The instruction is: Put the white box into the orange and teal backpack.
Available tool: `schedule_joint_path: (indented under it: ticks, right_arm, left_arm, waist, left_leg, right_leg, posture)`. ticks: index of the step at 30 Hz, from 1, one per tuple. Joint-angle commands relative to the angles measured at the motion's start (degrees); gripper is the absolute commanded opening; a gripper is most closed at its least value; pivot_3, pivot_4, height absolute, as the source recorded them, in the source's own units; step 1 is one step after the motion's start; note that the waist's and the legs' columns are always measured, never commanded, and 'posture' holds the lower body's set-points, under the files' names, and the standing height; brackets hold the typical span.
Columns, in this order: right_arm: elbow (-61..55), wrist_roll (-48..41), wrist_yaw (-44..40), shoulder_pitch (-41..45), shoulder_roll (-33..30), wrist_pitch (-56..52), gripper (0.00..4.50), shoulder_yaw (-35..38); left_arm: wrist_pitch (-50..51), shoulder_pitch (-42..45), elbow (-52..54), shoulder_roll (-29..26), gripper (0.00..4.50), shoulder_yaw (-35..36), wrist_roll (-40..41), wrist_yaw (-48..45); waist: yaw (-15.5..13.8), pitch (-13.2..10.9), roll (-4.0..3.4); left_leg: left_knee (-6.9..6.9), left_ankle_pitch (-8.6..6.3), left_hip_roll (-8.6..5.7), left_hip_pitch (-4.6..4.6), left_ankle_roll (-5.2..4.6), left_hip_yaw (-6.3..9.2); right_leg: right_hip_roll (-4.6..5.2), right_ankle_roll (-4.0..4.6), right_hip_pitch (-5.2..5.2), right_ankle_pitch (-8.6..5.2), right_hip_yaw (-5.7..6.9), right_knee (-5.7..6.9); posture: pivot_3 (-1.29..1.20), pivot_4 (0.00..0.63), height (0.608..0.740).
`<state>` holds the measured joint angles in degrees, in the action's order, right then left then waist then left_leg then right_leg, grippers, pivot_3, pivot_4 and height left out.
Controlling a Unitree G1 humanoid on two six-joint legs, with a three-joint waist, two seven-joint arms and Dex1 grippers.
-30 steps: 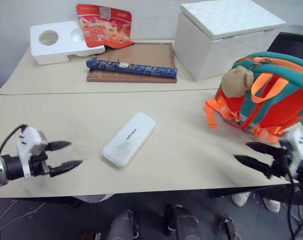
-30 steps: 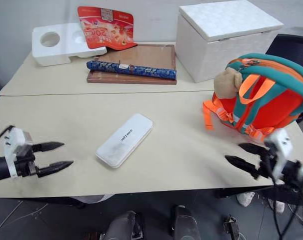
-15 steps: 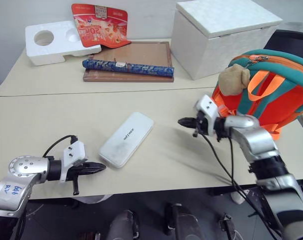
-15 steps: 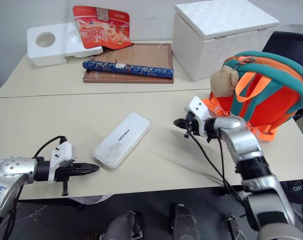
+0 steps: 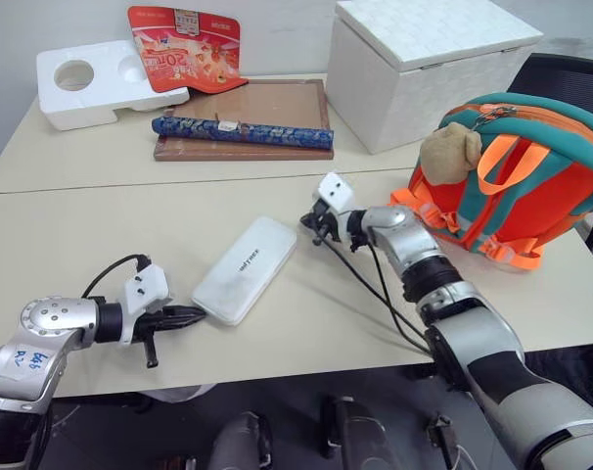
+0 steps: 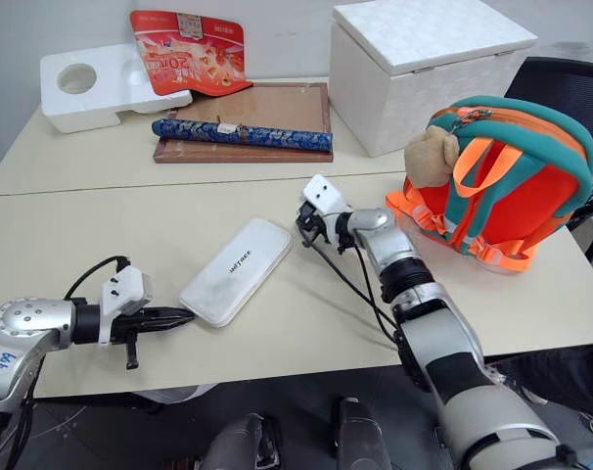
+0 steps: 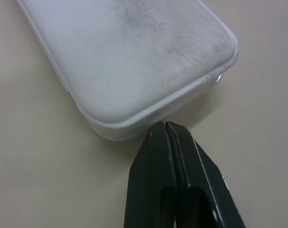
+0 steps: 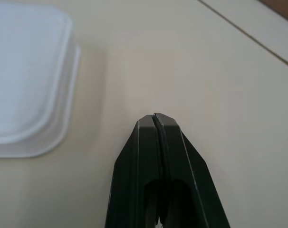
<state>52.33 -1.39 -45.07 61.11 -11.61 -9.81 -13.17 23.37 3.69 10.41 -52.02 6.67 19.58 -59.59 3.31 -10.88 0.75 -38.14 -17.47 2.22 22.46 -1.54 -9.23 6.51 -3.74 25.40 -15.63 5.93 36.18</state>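
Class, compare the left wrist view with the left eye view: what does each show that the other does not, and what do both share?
Left wrist view alone: the grey smudges on the white box, and the left pincer shut, tip at the box's near end.
Left eye view alone: the orange and teal backpack, the right pincer near the box's far end, and the big white cube.
Both: box, left pincer and beige table.

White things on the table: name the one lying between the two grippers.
The white box, flat and slim with dark lettering; the styrofoam block and lidded cube sit farther back.
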Motion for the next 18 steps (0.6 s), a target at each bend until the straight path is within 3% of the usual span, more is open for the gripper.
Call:
schedule_joint_path:
  ticks: [1, 6, 10, 18]
  right_arm:
    - [-2.45, -0.54, -4.08, -0.15, 0.58, 1.49, 0.0, 0.52]
    - [-7.83, -0.26, -7.87, -3.62, -0.03, 0.35, 0.0, -0.3]
    - [-19.56, -1.33, -11.79, -9.38, -3.16, -4.76, 0.0, -0.94]
    - [-43.23, -1.93, -11.89, -22.9, -11.34, -14.75, 0.0, -0.23]
  left_arm:
    - [-0.13, 0.77, -0.17, 0.05, 0.04, 0.87, 0.42, 0.07]
    - [-0.51, 2.02, -1.6, 0.01, 0.04, 0.59, 0.2, -0.22]
    - [-1.89, 3.9, -4.43, -0.41, 0.04, -0.27, -1.02, -1.25]
    - [-1.1, 12.82, -8.35, 1.91, 0.04, -3.94, -2.14, -2.14]
  waist:
    - [0.02, 0.0, 0.0]
    - [-0.02, 0.0, 0.0]
    - [-0.19, 0.0, 0.0]
    - [-0.75, 0.02, 0.04]
  left_leg:
    - [0.0, 0.0, 0.0, 0.0, 0.0, 0.0]
    - [0.0, 0.0, 0.0, -0.01, 0.0, 0.01]
    - [-0.01, 0.01, 0.0, -0.02, 0.03, 0.03]
    - [-0.03, 0.01, -0.03, -0.04, 0.03, 0.02]
  right_leg:
    - [0.0, 0.0, 0.0, 0.0, -0.01, 0.0]
    - [0.0, 0.0, 0.0, 0.0, -0.02, 0.01]
    - [0.01, 0.0, 0.0, 0.0, -0.02, 0.05]
    - [0.02, 0.0, 0.0, 0.0, 0.04, 0.13]
  posture:
    - [0.0, 0.15, 0.74]
    - [0.0, 0.15, 0.74]
    - [0.0, 0.15, 0.74]
    - [0.0, 0.15, 0.74]
